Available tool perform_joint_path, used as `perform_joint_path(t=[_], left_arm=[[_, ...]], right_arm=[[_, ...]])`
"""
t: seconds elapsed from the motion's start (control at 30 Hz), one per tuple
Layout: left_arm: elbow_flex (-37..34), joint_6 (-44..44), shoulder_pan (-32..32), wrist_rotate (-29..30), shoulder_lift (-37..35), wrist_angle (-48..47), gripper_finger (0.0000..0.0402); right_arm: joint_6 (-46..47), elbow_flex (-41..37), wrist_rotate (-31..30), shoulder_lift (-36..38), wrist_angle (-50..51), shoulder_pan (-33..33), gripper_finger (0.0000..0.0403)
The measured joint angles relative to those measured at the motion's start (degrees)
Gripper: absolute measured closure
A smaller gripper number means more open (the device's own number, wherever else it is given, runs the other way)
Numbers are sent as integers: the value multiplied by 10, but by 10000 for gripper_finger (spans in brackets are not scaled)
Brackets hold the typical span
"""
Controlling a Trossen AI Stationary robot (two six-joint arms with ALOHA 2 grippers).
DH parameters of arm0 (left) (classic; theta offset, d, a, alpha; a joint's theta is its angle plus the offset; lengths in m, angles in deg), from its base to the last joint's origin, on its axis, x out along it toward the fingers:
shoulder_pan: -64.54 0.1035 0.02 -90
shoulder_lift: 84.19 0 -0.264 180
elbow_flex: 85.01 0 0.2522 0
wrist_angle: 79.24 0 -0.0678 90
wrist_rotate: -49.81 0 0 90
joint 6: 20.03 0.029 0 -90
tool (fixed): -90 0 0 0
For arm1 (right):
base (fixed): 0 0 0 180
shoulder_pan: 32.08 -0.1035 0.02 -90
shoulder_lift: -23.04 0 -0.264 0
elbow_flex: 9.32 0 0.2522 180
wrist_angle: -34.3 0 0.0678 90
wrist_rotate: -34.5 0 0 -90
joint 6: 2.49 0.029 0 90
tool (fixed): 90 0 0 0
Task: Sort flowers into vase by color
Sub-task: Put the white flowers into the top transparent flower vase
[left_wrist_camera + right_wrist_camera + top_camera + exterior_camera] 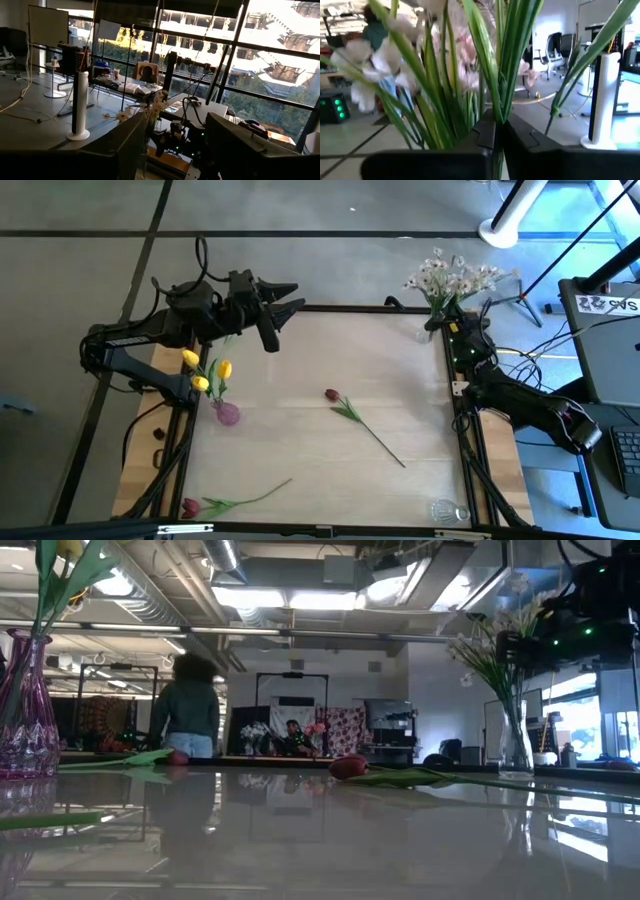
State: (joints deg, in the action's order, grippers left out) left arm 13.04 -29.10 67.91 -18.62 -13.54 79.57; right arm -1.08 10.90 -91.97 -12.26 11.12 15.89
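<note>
Yellow tulips [205,370] stand in a purple vase [228,415] at the table's left. One dark red tulip [332,394] lies flat mid-table; another [190,506] lies at the near edge. White-pink sprays [450,278] stand in a clear vase [515,745] at the far right corner. My right gripper [441,320] is shut among their stems. My left gripper [288,295] hovers open above the far left of the table and holds nothing. My right gripper pinches green stems [496,107] of the white-pink spray between its two fingertips [485,135], below the blossoms. The fingers reach in roughly level from the table's near right side, across the stems. The spray stands upright, its lower stems in the clear vase.
An empty clear vase [445,510] stands at the near right corner. Wide bare tabletop [300,440] lies between the two red tulips. A person [190,705] stands in the room beyond the table.
</note>
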Motion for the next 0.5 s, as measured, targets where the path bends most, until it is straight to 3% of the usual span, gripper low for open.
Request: perform_joint_path(t=[0.23,0.5], left_arm=[[0,1,0,-2,0,0,194],[0,5,-1,-34,0,-4,194]], right_arm=[[58,8,14,1,62,0,308],[116,154,16,2,383,0,214]])
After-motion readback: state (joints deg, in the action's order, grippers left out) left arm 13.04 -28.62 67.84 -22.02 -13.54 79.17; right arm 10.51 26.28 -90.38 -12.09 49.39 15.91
